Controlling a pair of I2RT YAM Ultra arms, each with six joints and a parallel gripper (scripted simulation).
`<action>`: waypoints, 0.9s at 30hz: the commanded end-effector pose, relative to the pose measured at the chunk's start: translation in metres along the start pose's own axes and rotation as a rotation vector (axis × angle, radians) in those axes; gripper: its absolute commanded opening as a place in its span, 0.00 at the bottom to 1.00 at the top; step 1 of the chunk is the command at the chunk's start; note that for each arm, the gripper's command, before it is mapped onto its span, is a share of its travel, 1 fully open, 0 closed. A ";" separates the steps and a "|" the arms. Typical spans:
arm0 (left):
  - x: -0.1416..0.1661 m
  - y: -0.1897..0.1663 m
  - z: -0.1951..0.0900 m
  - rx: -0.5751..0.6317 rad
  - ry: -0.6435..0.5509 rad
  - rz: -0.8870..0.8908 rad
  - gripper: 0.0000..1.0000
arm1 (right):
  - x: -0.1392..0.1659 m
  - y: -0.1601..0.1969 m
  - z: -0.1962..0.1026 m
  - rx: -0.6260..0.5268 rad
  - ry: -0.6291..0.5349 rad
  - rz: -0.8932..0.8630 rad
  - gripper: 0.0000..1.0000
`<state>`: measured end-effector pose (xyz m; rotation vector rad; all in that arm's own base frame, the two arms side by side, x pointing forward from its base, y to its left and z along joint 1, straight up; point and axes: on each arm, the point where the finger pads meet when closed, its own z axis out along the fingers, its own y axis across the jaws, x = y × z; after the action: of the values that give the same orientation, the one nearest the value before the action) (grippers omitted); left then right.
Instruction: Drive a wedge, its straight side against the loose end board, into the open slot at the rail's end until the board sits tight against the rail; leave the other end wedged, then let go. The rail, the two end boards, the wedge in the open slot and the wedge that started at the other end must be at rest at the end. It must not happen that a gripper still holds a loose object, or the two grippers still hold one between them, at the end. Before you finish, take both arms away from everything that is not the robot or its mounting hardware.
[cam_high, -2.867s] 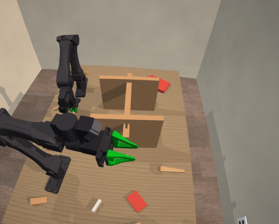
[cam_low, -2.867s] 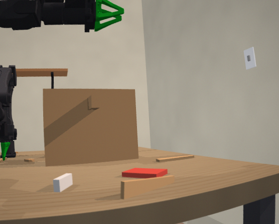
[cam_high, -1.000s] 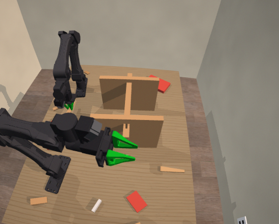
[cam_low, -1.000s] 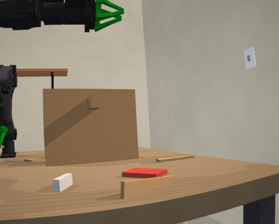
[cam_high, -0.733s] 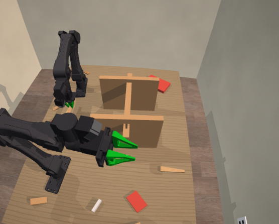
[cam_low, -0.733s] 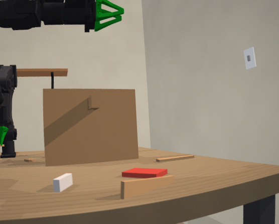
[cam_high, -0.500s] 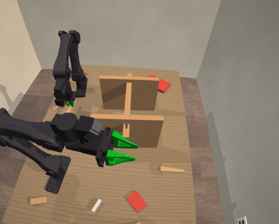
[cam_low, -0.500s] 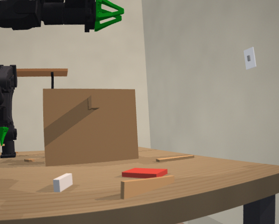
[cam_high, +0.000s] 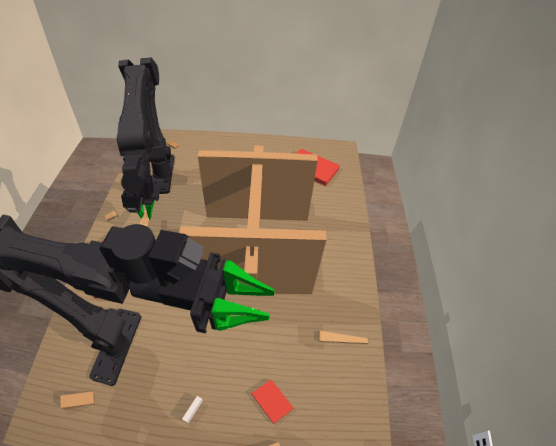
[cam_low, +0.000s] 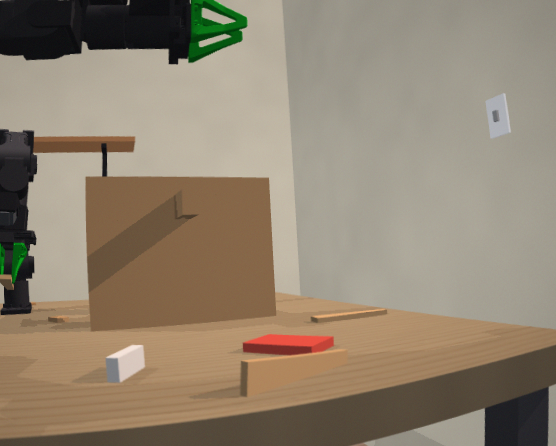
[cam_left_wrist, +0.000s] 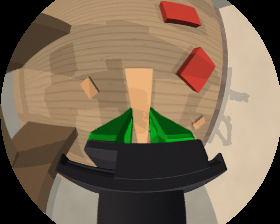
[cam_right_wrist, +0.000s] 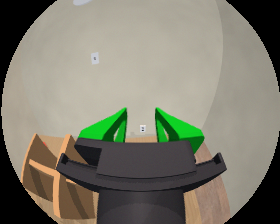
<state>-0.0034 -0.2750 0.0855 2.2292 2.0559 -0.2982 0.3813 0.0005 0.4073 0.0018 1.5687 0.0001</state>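
Left hand (cam_high: 145, 218) (cam_low: 8, 280) (cam_left_wrist: 141, 109): its fingers pinch a tan wedge (cam_high: 144, 220) (cam_low: 6, 281) (cam_left_wrist: 140, 90) by its narrower part, the broad end extending beyond the fingertips. The wedge is above the bench (cam_high: 210, 350) (cam_low: 200, 410) (cam_left_wrist: 105, 40), well apart from the slot (cam_high: 252, 251). Right hand (cam_high: 271, 304) (cam_low: 244, 29) (cam_right_wrist: 141, 109): fingers spread, holding nothing, raised above the bench. Two upright boards, the far board (cam_high: 262, 192) (cam_left_wrist: 45, 150) (cam_right_wrist: 35, 150) and the near board (cam_high: 295, 265) (cam_low: 180, 270) (cam_left_wrist: 35, 32) (cam_right_wrist: 74, 195), are bridged by a rail (cam_high: 255, 195) (cam_right_wrist: 41, 167). The rail's slotted end projects from the near board; seating against the rail cannot be judged. A spare wedge (cam_high: 343, 337) (cam_low: 350, 315) lies apart from the boards; a red block (cam_high: 272, 401) (cam_low: 288, 344) lies flat near a white block (cam_high: 192, 409) (cam_low: 125, 363).
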 end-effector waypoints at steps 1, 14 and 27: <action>-0.051 0.008 -0.020 0.035 -0.221 -0.054 0.01 | -0.022 0.001 -0.003 0.000 -0.046 -0.007 0.39; -0.101 0.060 -0.059 0.032 -0.508 -0.182 0.01 | -0.022 0.001 -0.003 0.000 -0.046 -0.007 0.39; -0.133 0.115 -0.123 -0.014 -0.797 -0.242 0.01 | -0.022 0.001 -0.003 0.000 -0.046 -0.007 0.39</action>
<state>0.0979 -0.3726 0.1763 1.5683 1.9606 -0.8829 0.3813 0.0005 0.4073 0.0018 1.5687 0.0001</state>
